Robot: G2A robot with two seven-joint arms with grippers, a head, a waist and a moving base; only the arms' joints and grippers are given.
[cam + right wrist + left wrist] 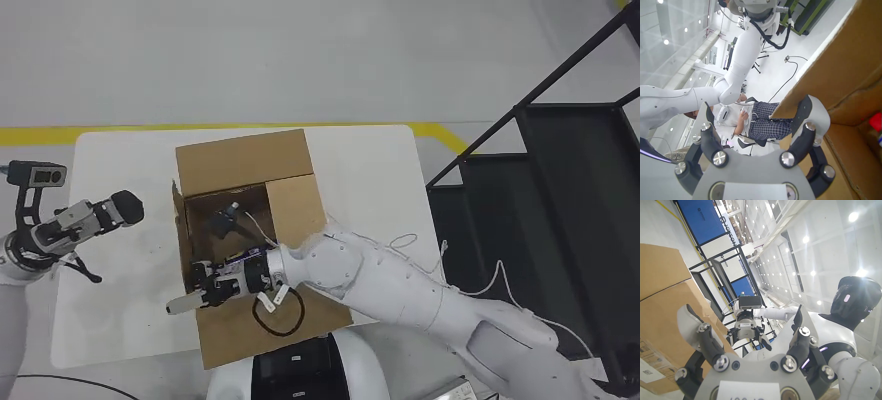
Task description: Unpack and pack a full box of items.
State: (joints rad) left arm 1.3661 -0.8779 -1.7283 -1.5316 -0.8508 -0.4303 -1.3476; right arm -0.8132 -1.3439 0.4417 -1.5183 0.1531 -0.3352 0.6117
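Jaws on both grippers spread wide, nothing held. I see the left gripper [126,208] hanging well left of the open brown cardboard box [243,160]. The right gripper [197,288] sits at the box's near-left corner, straddling a cardboard flap [829,75] edge

The box [243,160] is matt cardboard (raw, fibrous edges); the counter [120,165] looks smooth, matt; the right pincer [756,103], glossy plastic with metal screws.
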